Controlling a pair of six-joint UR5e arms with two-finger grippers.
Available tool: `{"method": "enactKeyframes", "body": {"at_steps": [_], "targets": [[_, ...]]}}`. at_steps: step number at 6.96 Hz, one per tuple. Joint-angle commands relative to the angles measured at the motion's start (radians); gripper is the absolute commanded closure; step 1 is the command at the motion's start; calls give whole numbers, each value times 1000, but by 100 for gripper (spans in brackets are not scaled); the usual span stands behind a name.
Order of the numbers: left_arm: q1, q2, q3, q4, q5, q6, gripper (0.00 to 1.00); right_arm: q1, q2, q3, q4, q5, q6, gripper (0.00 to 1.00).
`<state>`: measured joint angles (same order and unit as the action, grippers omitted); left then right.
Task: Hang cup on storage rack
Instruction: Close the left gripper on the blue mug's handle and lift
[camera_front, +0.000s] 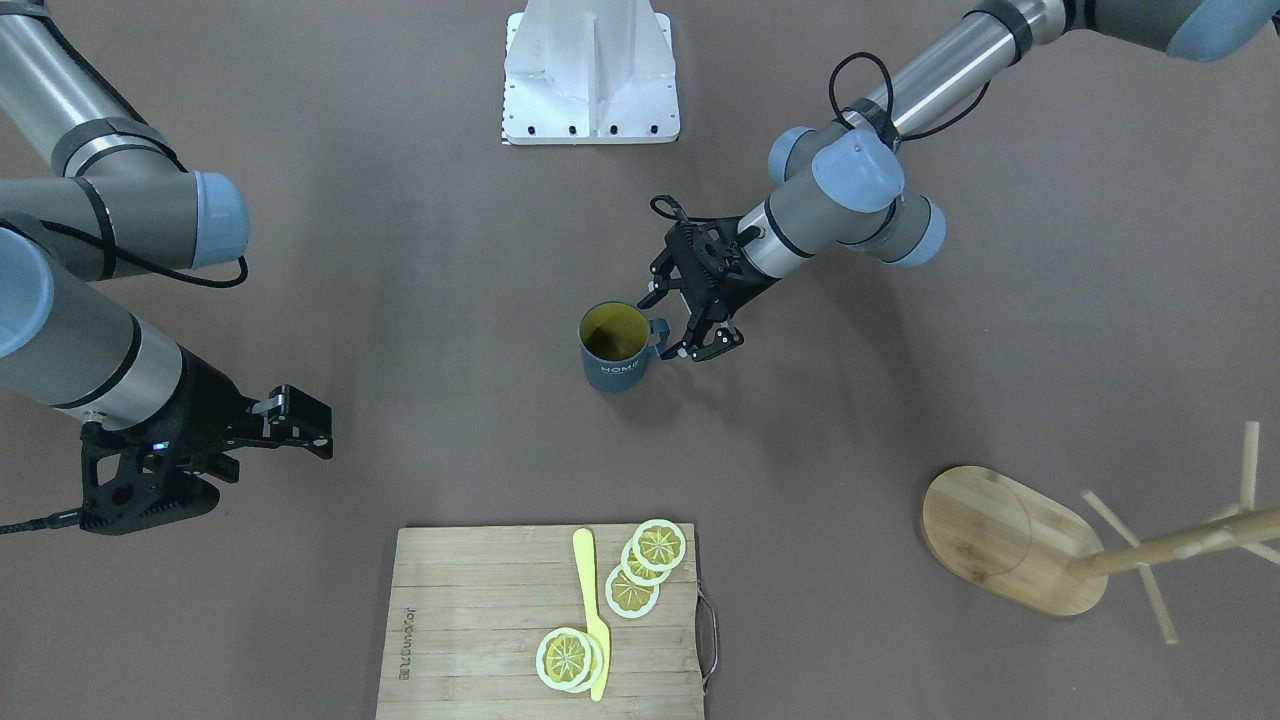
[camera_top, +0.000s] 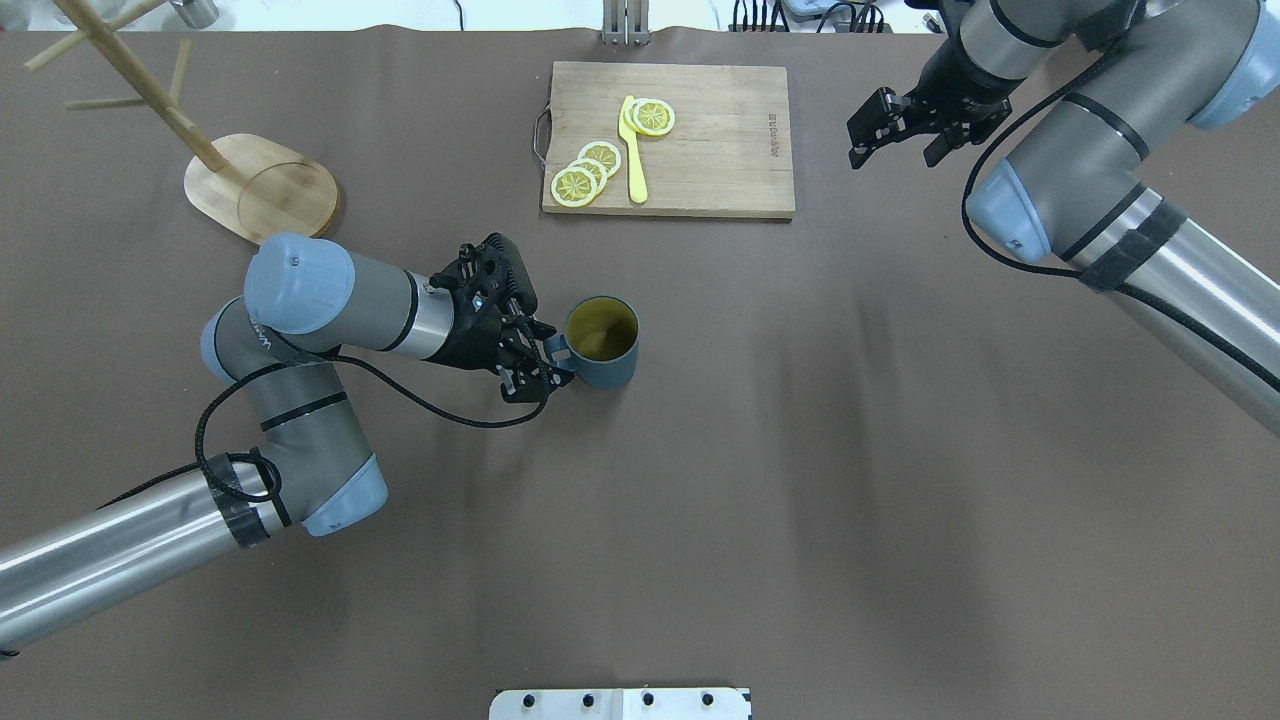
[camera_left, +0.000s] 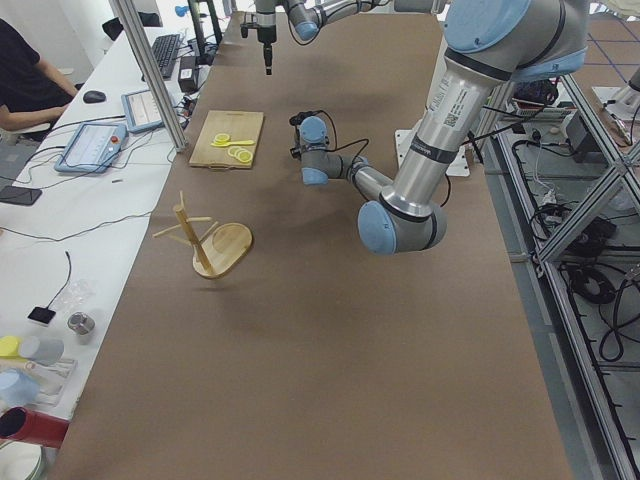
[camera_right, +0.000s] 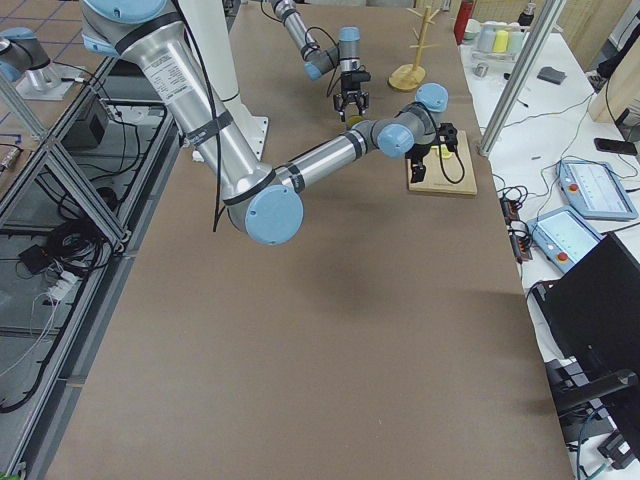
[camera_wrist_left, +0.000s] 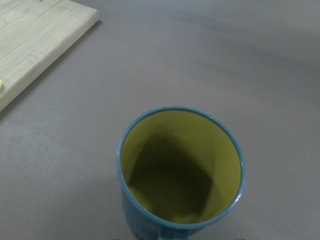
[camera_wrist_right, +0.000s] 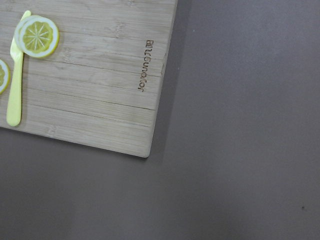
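One camera faces the robot from across the desk, looking steeply down; another looks down from behind it. Both share the mug, cutting board and rack. Two more look along the desk from either end. The wrist cameras sit close: left over the mug, right over a board corner.

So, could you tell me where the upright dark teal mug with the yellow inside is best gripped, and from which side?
Probably by its loop handle, coming from the robot's left. The dark teal mug stands upright with the handle pointing at the left gripper, whose open fingers sit either side of it.
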<state>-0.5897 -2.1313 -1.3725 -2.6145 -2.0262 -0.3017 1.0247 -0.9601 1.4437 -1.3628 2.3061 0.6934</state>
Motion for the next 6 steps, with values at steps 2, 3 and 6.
{"method": "enactKeyframes", "body": {"at_steps": [2, 3, 6], "targets": [[4, 5, 0, -2, -6, -72, 100, -6, 3, 0, -1, -4, 3, 0], [4, -4, -28, -4, -6, -106, 100, -6, 3, 0, 1, -4, 3, 0], [-15, -12, -158, -10, 3, -296, 100, -15, 4, 1, 4, -4, 11, 0]]}}
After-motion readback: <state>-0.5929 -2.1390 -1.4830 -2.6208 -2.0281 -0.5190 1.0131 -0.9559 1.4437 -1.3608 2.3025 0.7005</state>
